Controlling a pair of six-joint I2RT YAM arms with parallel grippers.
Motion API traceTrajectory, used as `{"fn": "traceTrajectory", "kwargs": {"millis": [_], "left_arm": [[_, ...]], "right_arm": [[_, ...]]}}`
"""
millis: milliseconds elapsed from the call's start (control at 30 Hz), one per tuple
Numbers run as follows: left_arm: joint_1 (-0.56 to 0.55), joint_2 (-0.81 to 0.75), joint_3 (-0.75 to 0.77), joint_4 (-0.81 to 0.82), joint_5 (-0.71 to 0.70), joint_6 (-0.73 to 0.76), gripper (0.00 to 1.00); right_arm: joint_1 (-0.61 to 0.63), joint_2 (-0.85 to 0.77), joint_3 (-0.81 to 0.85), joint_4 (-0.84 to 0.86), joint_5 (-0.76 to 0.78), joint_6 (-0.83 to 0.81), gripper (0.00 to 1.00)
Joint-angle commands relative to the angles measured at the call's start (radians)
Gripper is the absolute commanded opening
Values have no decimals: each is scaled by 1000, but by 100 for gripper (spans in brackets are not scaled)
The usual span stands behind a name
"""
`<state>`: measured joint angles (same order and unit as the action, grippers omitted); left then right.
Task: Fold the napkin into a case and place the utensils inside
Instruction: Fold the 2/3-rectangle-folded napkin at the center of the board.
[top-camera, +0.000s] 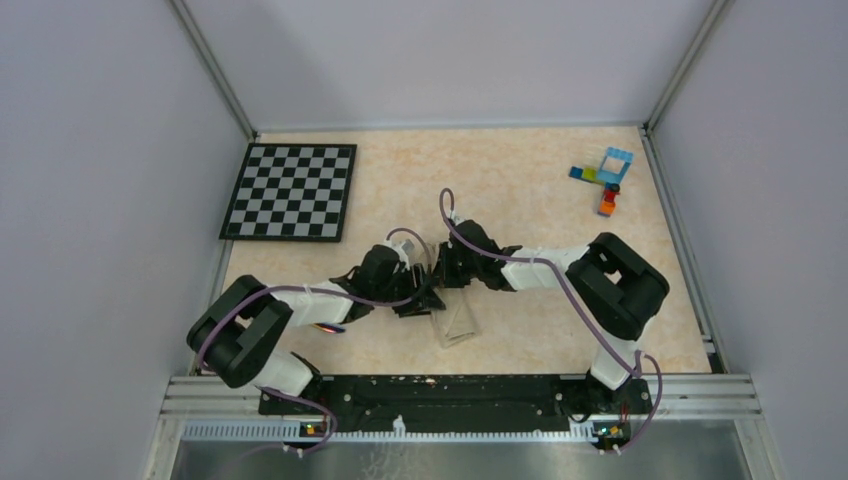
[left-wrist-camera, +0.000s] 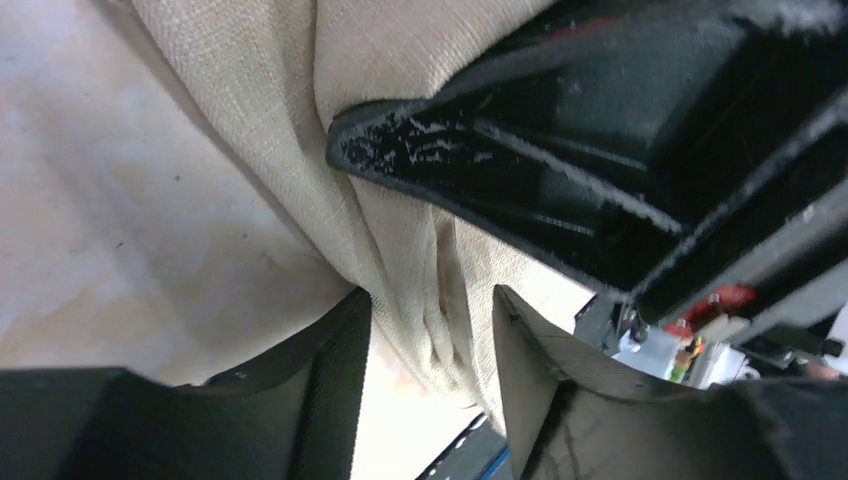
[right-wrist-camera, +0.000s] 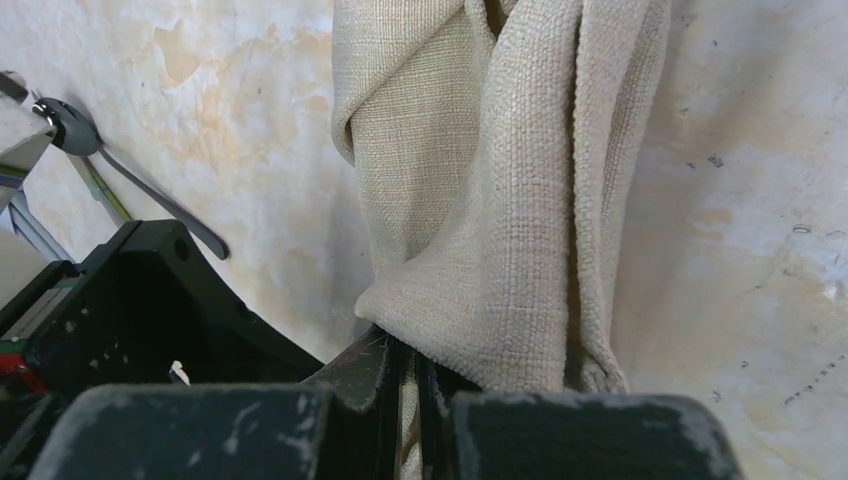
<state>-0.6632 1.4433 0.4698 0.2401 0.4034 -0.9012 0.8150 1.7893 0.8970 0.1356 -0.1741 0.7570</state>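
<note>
Napkin (right-wrist-camera: 500, 200), one, bunched, right claw (right-wrist-camera: 410, 365) pinching it, left claw (left-wrist-camera: 430, 300) straddling fold, grip unclear

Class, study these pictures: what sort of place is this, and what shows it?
Probably a lab robot test cell: grey walls on aluminium framing box in the table, left arm and right arm are bolted to a rail at its near edge, and a chequered board lies far left.

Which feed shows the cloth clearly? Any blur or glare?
Top external: even light, sharp, but the arms hide most of the napkin. Right wrist: weave crisp, the right gripper blurred up close. Left wrist: weave sharp, the left gripper dark and soft-edged; no glare.
</note>
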Motion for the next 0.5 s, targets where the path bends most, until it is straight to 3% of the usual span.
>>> {"fn": "traceTrajectory", "kwargs": {"millis": [0, 233, 333, 467], "left_arm": [[-19, 58, 46, -58, -114, 1, 49], [-24, 65, 21, -121, -193, -1, 20], [-24, 57, 3, -112, -189, -5, 15], [-24, 38, -12, -107, -186, -3, 13]], "right_arm": [[-4, 7, -4, 42, -18, 12, 0], [-5, -5, 15, 33, -74, 28, 2], [-23, -52, 18, 19, -110, 31, 24], [-82, -128, 0, 3, -175, 27, 44]]}}
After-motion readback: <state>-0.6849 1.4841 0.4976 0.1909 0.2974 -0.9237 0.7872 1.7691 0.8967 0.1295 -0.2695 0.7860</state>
